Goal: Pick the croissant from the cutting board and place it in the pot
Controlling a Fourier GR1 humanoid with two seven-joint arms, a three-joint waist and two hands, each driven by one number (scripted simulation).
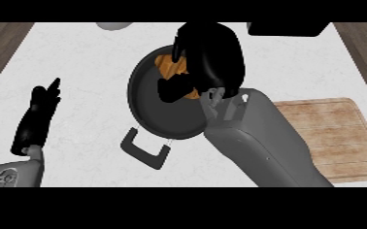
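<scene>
The dark round pot (154, 111) sits mid-counter, its handle (147, 149) pointing toward me. Directly over the pot is my right hand (209, 58), fingers curled round the orange-brown croissant (171, 65); only part of the pastry shows past the fingers. The wooden cutting board (329, 136) lies at the right, partly hidden by my right forearm, and nothing shows on its visible part. At the left edge rests my left hand (39, 116), one finger straight and the others curled, and holding nothing.
A grey rounded object (114, 26) peeks in at the counter's far edge. A black item (287, 28) sits at the far right. Dark wood borders the white counter at both upper corners.
</scene>
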